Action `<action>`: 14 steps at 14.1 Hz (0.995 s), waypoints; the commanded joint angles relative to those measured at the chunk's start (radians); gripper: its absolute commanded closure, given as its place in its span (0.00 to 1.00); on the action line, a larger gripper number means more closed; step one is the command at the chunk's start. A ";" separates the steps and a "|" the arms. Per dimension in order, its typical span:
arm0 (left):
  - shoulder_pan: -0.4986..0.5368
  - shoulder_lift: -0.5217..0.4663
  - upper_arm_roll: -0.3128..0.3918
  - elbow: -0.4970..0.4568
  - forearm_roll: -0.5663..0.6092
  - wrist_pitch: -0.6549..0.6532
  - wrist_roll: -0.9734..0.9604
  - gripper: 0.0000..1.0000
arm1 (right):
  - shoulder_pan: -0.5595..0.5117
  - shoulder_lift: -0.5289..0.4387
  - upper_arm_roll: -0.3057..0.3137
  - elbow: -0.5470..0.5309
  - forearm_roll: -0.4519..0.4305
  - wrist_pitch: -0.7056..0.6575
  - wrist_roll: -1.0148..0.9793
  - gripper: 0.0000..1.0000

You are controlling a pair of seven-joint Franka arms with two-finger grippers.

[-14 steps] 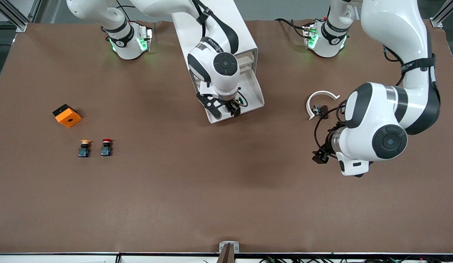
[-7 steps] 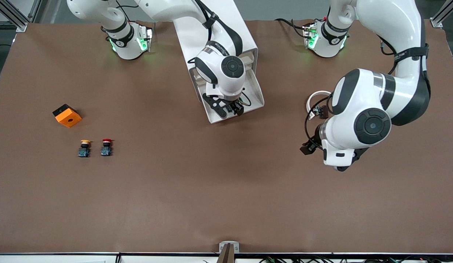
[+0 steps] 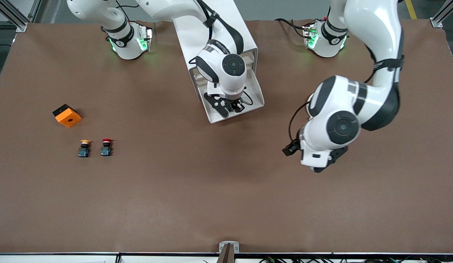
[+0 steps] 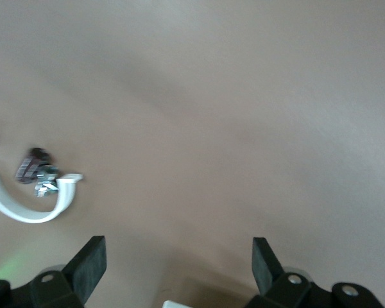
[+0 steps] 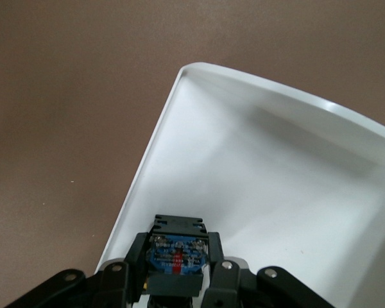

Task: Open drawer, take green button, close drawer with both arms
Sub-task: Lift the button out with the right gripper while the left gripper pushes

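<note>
Now, item: button, clamped in the right gripper over the pulled-out drawer, lowered slightly since earlier (extraction under way). Left gripper, spread wide and empty, has been swung toward the drawer for closing.

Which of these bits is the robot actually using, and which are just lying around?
In use: open drawer; its cabinet; button held by right gripper over drawer; left gripper open over table.
Lying about: orange block; yellow-capped button; red-capped button; white curved clip.
</note>
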 commanded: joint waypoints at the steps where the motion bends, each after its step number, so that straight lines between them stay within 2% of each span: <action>1: -0.001 -0.026 -0.060 -0.134 0.021 0.153 0.020 0.00 | 0.010 -0.010 -0.014 0.048 0.011 -0.029 -0.002 0.83; 4: 0.001 -0.028 -0.097 -0.169 0.023 0.171 0.031 0.00 | -0.075 -0.045 -0.018 0.209 0.012 -0.314 -0.046 0.83; 6: -0.002 -0.028 -0.125 -0.209 0.023 0.195 0.032 0.00 | -0.147 -0.087 -0.020 0.261 0.011 -0.444 -0.165 0.83; 11: -0.084 -0.003 -0.165 -0.378 0.021 0.475 0.034 0.00 | -0.374 -0.194 -0.023 0.245 -0.001 -0.590 -0.668 0.83; 14: -0.133 0.011 -0.174 -0.410 0.021 0.502 0.034 0.00 | -0.524 -0.202 -0.023 0.225 -0.003 -0.592 -0.998 0.83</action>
